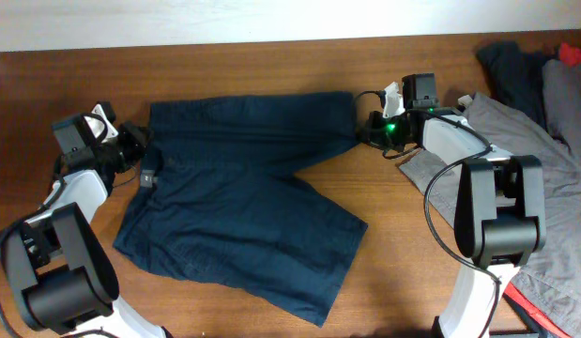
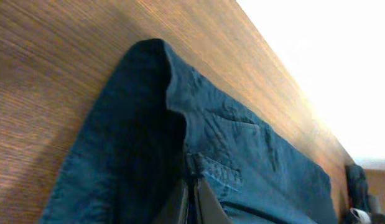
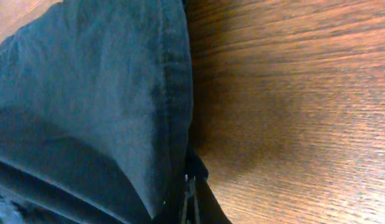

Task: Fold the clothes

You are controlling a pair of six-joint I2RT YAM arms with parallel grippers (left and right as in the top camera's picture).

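A pair of dark navy shorts [image 1: 243,188] lies spread on the wooden table, waistband to the left, one leg stretched right along the far side, the other leg toward the front. My left gripper [image 1: 140,150] is shut on the waistband at the shorts' left edge; its wrist view shows the fabric [image 2: 242,155] pinched between the fingers [image 2: 193,199]. My right gripper [image 1: 365,130] is shut on the hem of the far leg at its right end; its wrist view shows the hem [image 3: 173,93] held in the fingers [image 3: 189,199].
A pile of other clothes sits at the right: a grey garment [image 1: 515,141], a dark one [image 1: 511,66] and a red one [image 1: 573,54]. Bare wood table [image 1: 393,235] lies in front of the shorts and along the far edge.
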